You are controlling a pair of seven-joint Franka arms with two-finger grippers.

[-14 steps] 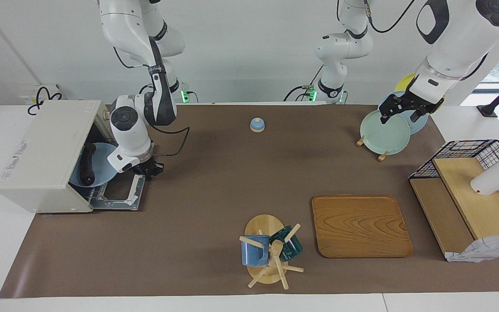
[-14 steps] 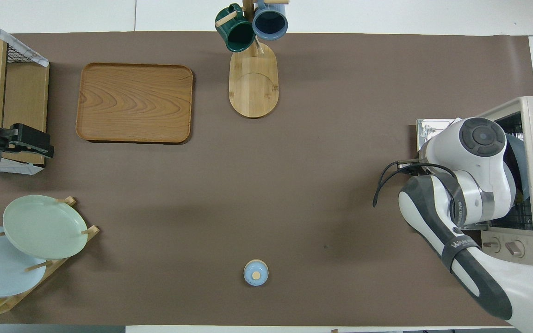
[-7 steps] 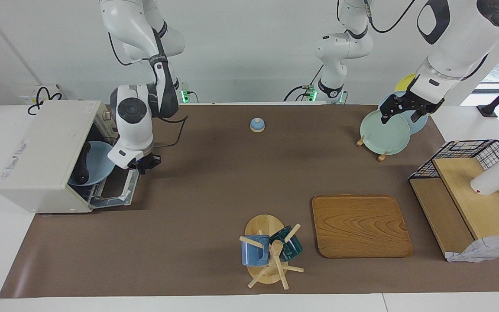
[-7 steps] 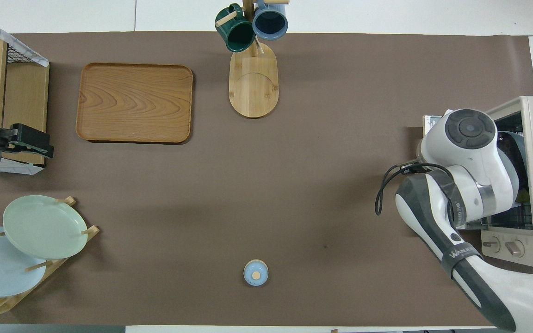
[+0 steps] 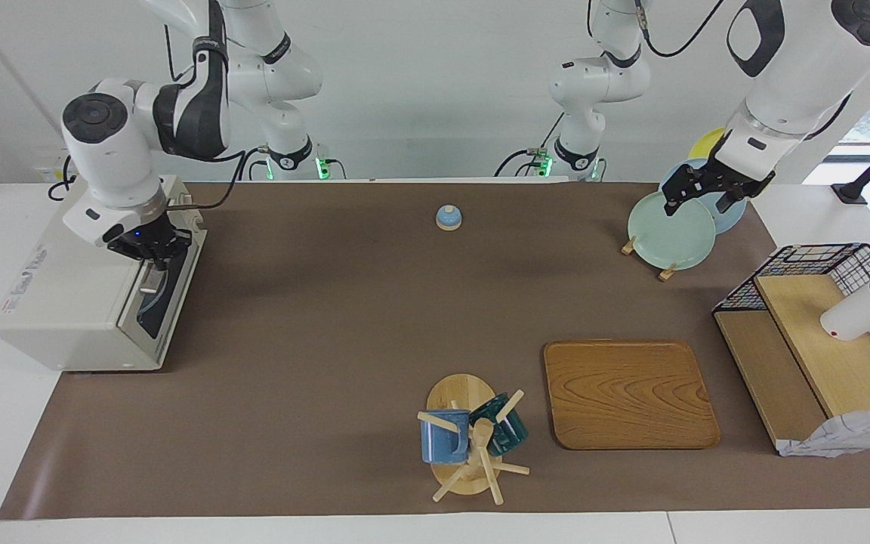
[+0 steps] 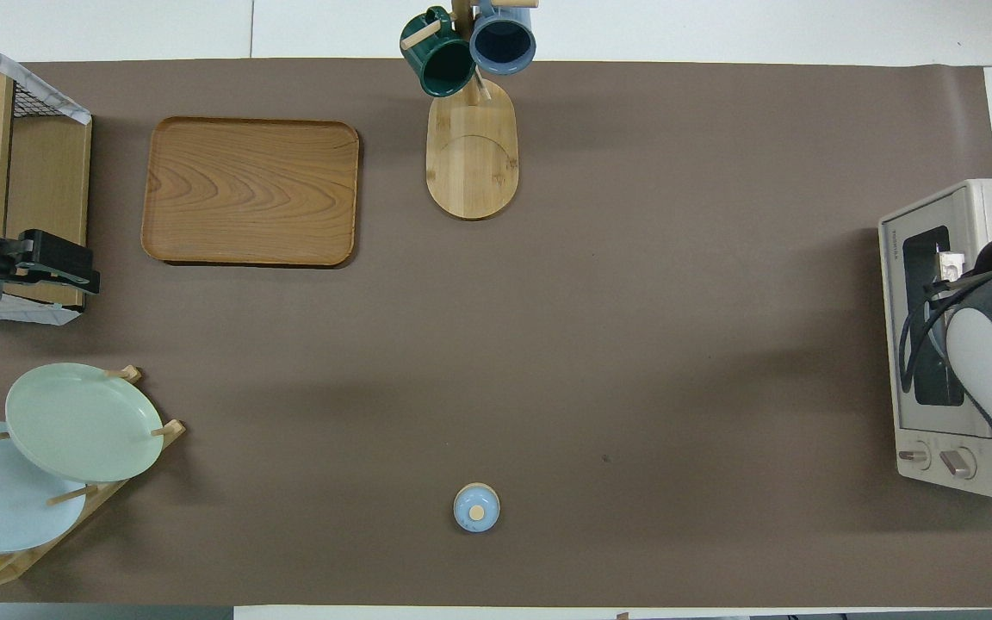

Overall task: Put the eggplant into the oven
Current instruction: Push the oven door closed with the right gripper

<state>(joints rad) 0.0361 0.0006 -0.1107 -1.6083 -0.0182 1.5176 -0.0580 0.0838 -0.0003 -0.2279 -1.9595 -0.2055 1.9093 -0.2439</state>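
The off-white oven (image 5: 65,287) stands at the right arm's end of the table, also seen from above as the oven (image 6: 896,301). Its glass door (image 5: 180,281) is up and closed. My right gripper (image 5: 152,261) is shut, and its fingertips rest at the door's top edge by the handle. A bit of blue plate (image 5: 149,311) shows through the window. The eggplant is hidden inside. My left gripper (image 5: 698,202) hangs open near the plate rack and holds nothing; that arm waits.
A small blue bell (image 5: 448,217) sits near the robots at mid-table. Plates (image 5: 669,230) lean in a wooden rack. A wooden tray (image 5: 629,393), a mug tree (image 5: 473,442) and a wire shelf (image 5: 820,340) with a white cup (image 5: 858,311) stand farther out.
The oven door swung up from lying open to closed, with my right gripper rising along with it to the door's top edge. The eggplant on its blue plate went out of sight. The left arm stayed still.
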